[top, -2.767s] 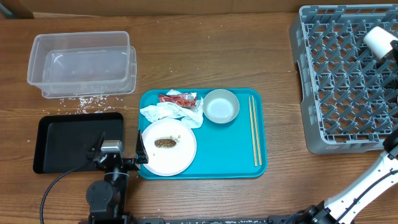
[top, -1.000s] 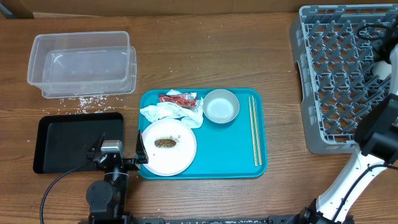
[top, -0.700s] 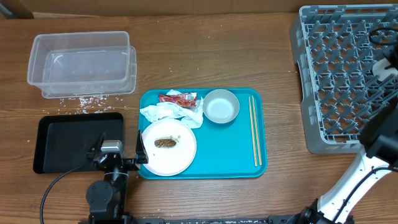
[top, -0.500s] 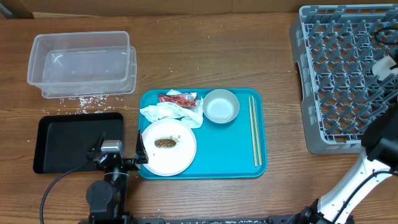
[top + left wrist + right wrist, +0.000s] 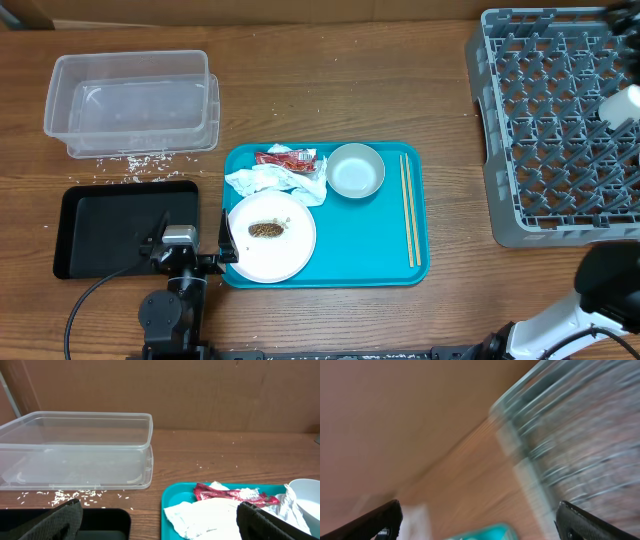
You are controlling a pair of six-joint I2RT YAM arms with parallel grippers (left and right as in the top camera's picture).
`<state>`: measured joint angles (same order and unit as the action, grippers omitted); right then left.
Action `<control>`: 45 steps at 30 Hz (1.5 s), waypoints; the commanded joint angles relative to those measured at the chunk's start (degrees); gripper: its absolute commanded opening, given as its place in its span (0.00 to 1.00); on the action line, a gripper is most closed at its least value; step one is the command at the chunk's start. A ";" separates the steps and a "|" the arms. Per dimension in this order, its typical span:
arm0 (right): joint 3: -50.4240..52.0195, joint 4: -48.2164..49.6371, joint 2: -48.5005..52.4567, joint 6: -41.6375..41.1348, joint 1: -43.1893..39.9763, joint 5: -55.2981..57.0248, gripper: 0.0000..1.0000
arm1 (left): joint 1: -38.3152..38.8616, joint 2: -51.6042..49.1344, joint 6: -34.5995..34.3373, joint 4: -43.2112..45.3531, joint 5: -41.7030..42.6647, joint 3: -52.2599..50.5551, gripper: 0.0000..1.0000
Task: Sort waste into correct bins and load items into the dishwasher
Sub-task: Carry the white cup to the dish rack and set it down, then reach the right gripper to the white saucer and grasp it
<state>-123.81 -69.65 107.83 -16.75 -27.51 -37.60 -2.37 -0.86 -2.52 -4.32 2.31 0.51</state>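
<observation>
Where the white cup [image 5: 622,103] lies: in the grey dish rack [image 5: 540,130], at its right edge, between neither pair of fingers
Left fingers [image 5: 65,520]: spread wide, empty, near the left edge of the turquoise tray [image 5: 370,240]
Right fingers [image 5: 375,522]: parted, empty; blurred view, rack to the right
On the tray: plate [image 5: 290,250], brown scrap [image 5: 266,229], napkin [image 5: 275,183], red wrapper [image 5: 285,157], bowl [image 5: 355,170], chopsticks [image 5: 409,210]

Clear plastic tub [image 5: 130,100] behind black rectangular tray [image 5: 100,230], both left of turquoise serving tray [image 5: 365,245]; grey plastic dish rack [image 5: 540,130] at right, white cup [image 5: 620,103] in it.
</observation>
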 commanded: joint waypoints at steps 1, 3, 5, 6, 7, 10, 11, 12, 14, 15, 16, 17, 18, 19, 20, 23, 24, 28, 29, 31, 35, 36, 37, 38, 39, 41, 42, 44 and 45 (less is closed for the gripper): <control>-0.11 -5.03 0.31 12.57 6.49 -19.19 1.00 | -0.28 0.61 1.27 -0.09 -0.35 -0.24 1.00; -0.11 -9.42 0.31 15.58 11.39 -13.99 1.00 | -0.28 0.61 1.27 -0.11 -0.35 -0.24 1.00; -0.07 -12.74 0.31 15.63 16.90 -5.44 0.98 | -0.28 0.61 1.25 -0.11 -0.35 -0.24 1.00; 0.02 -14.03 0.31 15.43 19.89 -0.74 0.98 | -0.28 0.61 1.27 -0.11 -0.35 -0.24 1.00; 0.07 -15.17 0.37 14.95 22.97 4.15 0.96 | -0.28 0.61 1.25 -0.09 -0.35 -0.24 1.00; 0.11 -18.58 1.51 9.70 32.83 20.68 0.89 | -0.28 0.61 1.25 -0.09 -0.35 -0.24 1.00; 0.11 -19.85 2.14 7.67 36.09 25.73 0.89 | -0.28 0.61 1.25 -0.09 -0.37 -0.24 1.00; 0.13 -21.42 3.10 6.19 39.76 30.51 0.88 | -0.28 0.61 1.25 -0.09 -0.35 -0.26 1.00; 0.79 -23.54 4.72 5.81 45.18 35.67 0.88 | -0.28 0.61 1.25 -0.11 -0.35 -0.24 1.00; 1.53 -24.22 5.55 5.84 47.89 37.68 0.88 | -0.28 0.61 1.25 -0.09 -0.35 -0.24 1.00; 2.47 -24.52 6.32 5.86 50.31 39.06 0.88 | -0.28 0.61 1.25 -0.11 -0.35 -0.24 1.00; 3.63 -24.35 7.13 6.32 52.48 39.82 0.88 | -0.28 0.61 1.25 -0.11 -0.35 -0.24 1.00; 4.96 -23.89 7.78 7.23 54.38 40.17 0.88 | -0.28 0.61 1.27 -0.09 -0.35 -0.26 1.00; 6.49 -23.17 8.41 8.57 56.04 40.13 0.88 | -0.28 0.61 1.25 -0.09 -0.35 -0.26 1.00; 8.28 -22.05 8.92 9.66 57.53 40.13 0.87 | -0.28 0.61 1.25 -0.09 -0.35 -0.24 1.00; 14.32 -17.05 9.66 11.02 61.37 40.13 0.86 | -0.28 0.61 1.25 -0.09 -0.35 -0.24 1.00; 16.26 -14.93 9.90 11.02 62.47 40.11 0.86 | -0.28 0.61 1.25 -0.09 -0.35 -0.24 1.00; 22.47 -6.73 10.19 11.23 65.77 40.35 0.78 | -0.28 0.61 1.25 -0.09 -0.35 -0.24 1.00; 23.52 -5.22 10.19 11.23 66.18 40.61 0.75 | -0.28 0.61 1.25 -0.09 -0.35 -0.24 1.00; 25.83 -1.79 10.19 11.21 66.93 41.59 0.68 | -0.28 0.61 1.25 -0.09 -0.35 -0.24 1.00; 28.85 3.39 10.73 11.21 67.04 42.07 0.50 | -0.28 0.61 1.25 -0.11 -0.35 -0.26 1.00; 29.81 4.83 10.84 11.23 67.04 42.16 0.49 | -0.28 0.61 1.27 -0.09 -0.35 -0.24 1.00; 30.99 6.25 10.93 11.23 67.04 42.69 0.49 | -0.28 0.61 1.27 -0.11 -0.35 -0.24 1.00; 32.15 7.43 10.93 11.23 67.04 43.17 0.48 | -0.28 0.61 1.25 -0.09 -0.35 -0.24 1.00; 33.18 8.44 10.93 11.23 67.04 43.43 0.48 | -0.28 0.61 1.25 -0.09 -0.35 -0.24 1.00; 34.60 9.60 10.93 11.21 67.04 43.56 0.47 | -0.28 0.61 1.25 -0.09 -0.35 -0.24 1.00; 34.73 9.49 10.93 11.19 67.04 43.56 0.46 | -0.28 0.61 1.25 -0.11 -0.35 -0.24 1.00; 34.64 9.14 10.88 11.17 67.04 43.58 0.40 | -0.28 0.61 1.27 -0.09 -0.35 -0.24 1.00; 34.40 8.81 10.80 11.10 67.04 43.56 0.36 | -0.28 0.61 1.25 -0.09 -0.35 -0.24 1.00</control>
<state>-89.25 -60.88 118.58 -5.67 39.75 4.99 -2.37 -0.86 -2.52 -4.29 2.31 0.51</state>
